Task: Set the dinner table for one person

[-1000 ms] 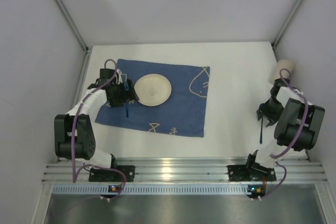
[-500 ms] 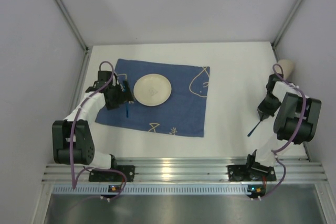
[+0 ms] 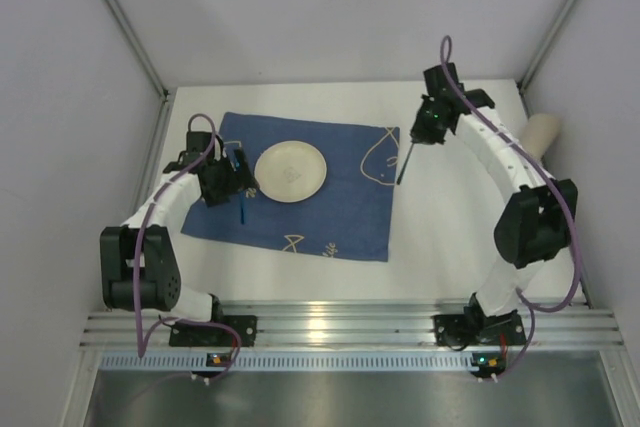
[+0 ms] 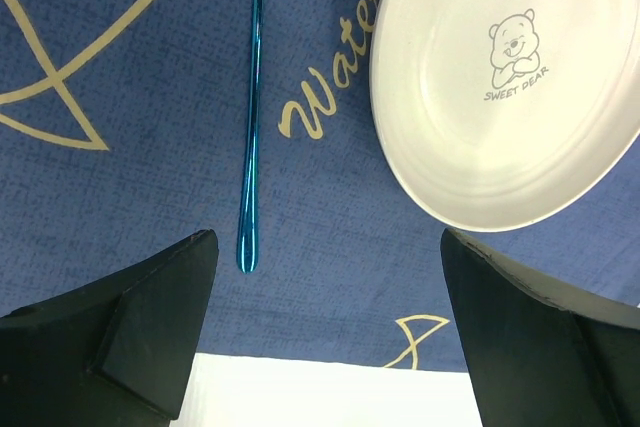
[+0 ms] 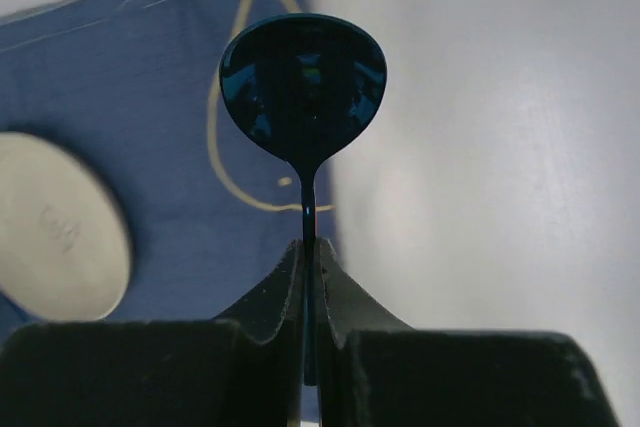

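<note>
The white dinner table (image 3: 450,237) bears a dark blue fish-print mat (image 3: 335,217) with a cream plate (image 3: 290,171) on it. A shiny blue utensil (image 3: 242,209) lies on the mat left of the plate; the left wrist view shows its handle (image 4: 250,127), the plate (image 4: 510,87) and the mat (image 4: 330,277). My left gripper (image 3: 235,179) hovers open and empty over it (image 4: 325,347). My right gripper (image 3: 420,137) is shut on a dark blue spoon (image 3: 403,169) above the mat's right edge; in the right wrist view (image 5: 310,277) the spoon's bowl (image 5: 303,77) points away.
A beige cup (image 3: 540,133) lies on its side at the table's far right edge. A ribbed aluminium rail (image 3: 350,327) runs along the near edge. Grey walls close in the left, right and back sides.
My right arm has swung from the table's right edge up and left to the mat's right edge, carrying the spoon. The left gripper has barely moved.
</note>
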### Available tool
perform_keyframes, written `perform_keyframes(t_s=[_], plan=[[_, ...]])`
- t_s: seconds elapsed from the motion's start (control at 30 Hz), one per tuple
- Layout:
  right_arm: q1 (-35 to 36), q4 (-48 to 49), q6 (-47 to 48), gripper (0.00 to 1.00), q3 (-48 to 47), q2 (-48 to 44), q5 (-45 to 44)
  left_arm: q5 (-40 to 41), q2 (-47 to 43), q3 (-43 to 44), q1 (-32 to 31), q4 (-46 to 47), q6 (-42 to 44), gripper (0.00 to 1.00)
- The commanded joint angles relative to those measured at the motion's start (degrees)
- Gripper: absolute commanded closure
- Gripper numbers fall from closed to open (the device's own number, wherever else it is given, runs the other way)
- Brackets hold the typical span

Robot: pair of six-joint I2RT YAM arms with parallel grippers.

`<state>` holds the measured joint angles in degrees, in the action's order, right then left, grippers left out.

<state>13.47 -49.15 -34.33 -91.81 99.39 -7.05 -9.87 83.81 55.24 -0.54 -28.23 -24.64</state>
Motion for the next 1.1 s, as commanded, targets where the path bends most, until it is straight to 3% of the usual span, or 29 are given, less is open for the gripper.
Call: perform_keyframes(t_s=[0.0, 0.17, 0.33, 0.67, 0.77, 0.83, 0.87, 1.07], plan=[[7.52, -2.45, -5.75, 1.00, -4.25, 6.06, 6.60, -1.29, -1.01, 2.41, 0.10, 0.02, -0.93, 0.02], [14.29, 3.24, -10.92, 1.00, -6.80, 14.77, 13.71, -1.82, -3.21, 2.59, 0.10, -2.09, -0.58, 0.02], [16.49, 5.81, -14.27, 1.00, -9.69, 21.00, 16.10, -2.44, -7.33, 0.83, 0.10, -3.94, 0.29, 0.02], [19.57, 5.74, -16.22, 0.98, -10.93, 25.76, 18.65, -1.65, -10.86, -0.58, 0.10, -5.26, 1.70, 0.02], [19.48, 2.67, -14.29, 0.47, -13.21, 25.68, 16.90, -2.08, -10.25, -0.31, 0.10, -4.65, 1.44, 0.02], [19.40, 1.34, -13.14, 0.32, -14.35, 24.10, 15.49, -2.70, -9.64, -0.14, 0.18, -4.29, 1.18, 0.02], [19.05, 0.03, -12.09, 0.17, -14.80, 23.40, 14.62, -2.79, -9.37, -0.14, 0.10, -3.86, 1.09, 0.02], [13.36, -6.74, -6.91, 0.12, -19.89, 15.93, 5.33, -4.19, -7.70, 0.22, 0.10, -2.54, 0.56, 0.02]])
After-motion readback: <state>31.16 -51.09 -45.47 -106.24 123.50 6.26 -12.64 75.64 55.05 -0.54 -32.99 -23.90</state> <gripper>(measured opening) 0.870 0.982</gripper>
